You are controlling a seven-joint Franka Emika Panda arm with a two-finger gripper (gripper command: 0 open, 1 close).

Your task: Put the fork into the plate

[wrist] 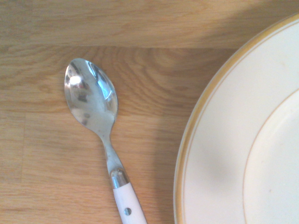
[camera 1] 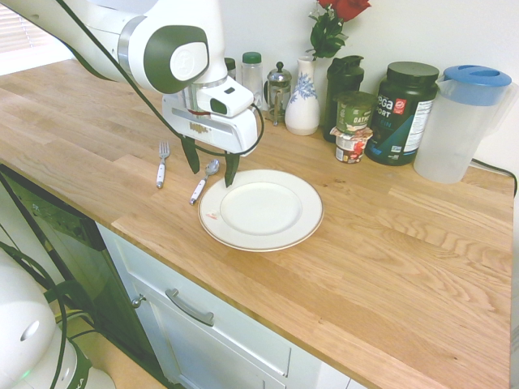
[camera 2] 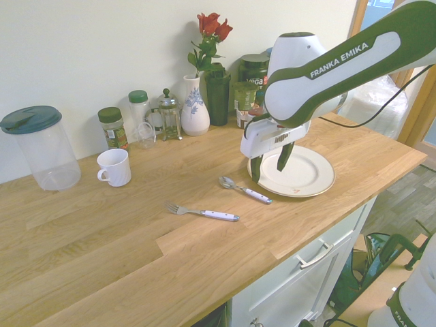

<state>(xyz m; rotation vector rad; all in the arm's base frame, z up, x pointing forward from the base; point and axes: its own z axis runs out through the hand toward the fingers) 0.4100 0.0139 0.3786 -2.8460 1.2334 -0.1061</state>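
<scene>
My gripper (camera 1: pixel 212 172) is wide open, nothing in it, above the bench (camera 1: pixel 389 259) by the plate's near-spoon side. Plate (camera 1: pixel 261 207): center of first exterior view, no cutlery in it. Fork (camera 1: pixel 162 165): flat on the bench, left of center there, apart from the plate; spoon (camera 1: pixel 204 181) lies between them. Vase (camera 1: pixel 302 101), upper middle, holds red roses (camera 1: pixel 347 8). Blue-lidded pitcher (camera 1: pixel 462 121), upper right, looks empty. White mug (camera 2: pixel 114 167), left in second exterior view; inside not visible.

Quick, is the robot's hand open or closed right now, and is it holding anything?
Gripper: open, fingers apart, holding nothing.
</scene>
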